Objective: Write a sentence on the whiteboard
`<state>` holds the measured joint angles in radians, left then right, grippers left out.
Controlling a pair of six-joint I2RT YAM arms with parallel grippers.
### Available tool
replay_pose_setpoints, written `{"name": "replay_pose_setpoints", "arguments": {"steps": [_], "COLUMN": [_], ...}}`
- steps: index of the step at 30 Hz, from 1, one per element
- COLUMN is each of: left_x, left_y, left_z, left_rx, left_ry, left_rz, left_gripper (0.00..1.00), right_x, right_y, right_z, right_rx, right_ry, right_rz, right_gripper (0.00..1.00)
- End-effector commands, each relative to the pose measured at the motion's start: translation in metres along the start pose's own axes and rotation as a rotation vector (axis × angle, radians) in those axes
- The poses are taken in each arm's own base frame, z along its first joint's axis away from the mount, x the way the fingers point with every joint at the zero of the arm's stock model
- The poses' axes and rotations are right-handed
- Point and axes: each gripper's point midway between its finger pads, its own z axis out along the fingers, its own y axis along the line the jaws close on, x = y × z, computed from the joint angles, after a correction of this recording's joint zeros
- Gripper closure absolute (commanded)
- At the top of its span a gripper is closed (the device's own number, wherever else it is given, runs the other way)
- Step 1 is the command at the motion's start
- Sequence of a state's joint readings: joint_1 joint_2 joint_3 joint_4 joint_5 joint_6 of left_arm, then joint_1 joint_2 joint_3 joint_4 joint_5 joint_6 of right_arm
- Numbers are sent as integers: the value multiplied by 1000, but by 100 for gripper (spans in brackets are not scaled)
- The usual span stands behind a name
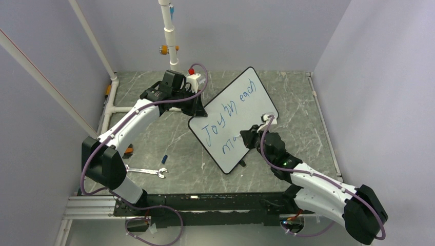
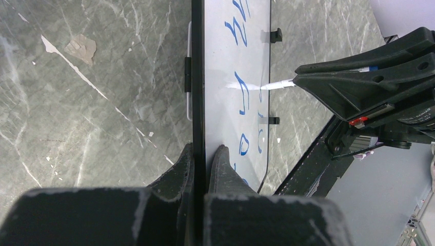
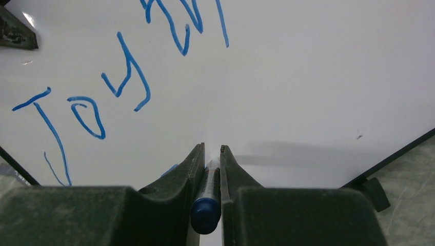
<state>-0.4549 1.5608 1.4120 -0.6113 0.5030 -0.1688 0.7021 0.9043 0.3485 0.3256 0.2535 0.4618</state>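
One whiteboard sits on the grey marbled tabletop, turned diagonally in the overhead view, a little right of centre and between the two arms. It is tipped up. On it is one sentence in blue, in two lines. The upper line reads "Joy in each". The lower line begins with an "m", and a small round letter shows after it, close by the right hand. There are two hands. The left hand is closed on the board's left rim, and its own camera shows one finger on each face of the rim with the board edge-on between them. The right hand hangs over the lower right part of the board, clamped narrowly on one marker whose blue end points back at the wrist camera. In the left wrist view the marker's white tip meets its own reflection on the glossy surface, just beside a blue stroke. That same view shows two small black feet along the board's far edge. Off the board, near the left arm's base, lie one wrench and one small blue piece, close together but apart. What the blue piece is cannot be told.
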Motion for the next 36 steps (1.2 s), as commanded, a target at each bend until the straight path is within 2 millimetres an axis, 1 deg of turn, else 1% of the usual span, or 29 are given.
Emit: {"name": "replay_pose_setpoints", "arguments": {"steps": [1,7,18,22,27,32,36], "left_x": [0,0,0,0,-1,-2,-2], "left_y": [74,74,74,74,73,72,71], "left_z": [-13,-13,-13,-14,-14,-15,-15], "left_rx": [-355,-356,-355,-356,-353,-353,-349], "left_ry": [21,21,22,21,19,12,12], "left_rz": [166,167,166,166,166,166,167], "left_gripper": [100,100,100,100,100,100,100], "right_x": [-13,-6,10,4,-15,-31,-36], "right_y": [2,15,20,17,11,3,-5], "right_z": [7,9,4,-2,-6,-6,-3], "right_rx": [26,-40,-81,-62,-24,30,71], "right_ry": [-14,13,62,40,-25,-79,-97], "right_rz": [-35,-6,50,53,39,29,17], "right_gripper": [100,100,100,100,100,100,100]}}
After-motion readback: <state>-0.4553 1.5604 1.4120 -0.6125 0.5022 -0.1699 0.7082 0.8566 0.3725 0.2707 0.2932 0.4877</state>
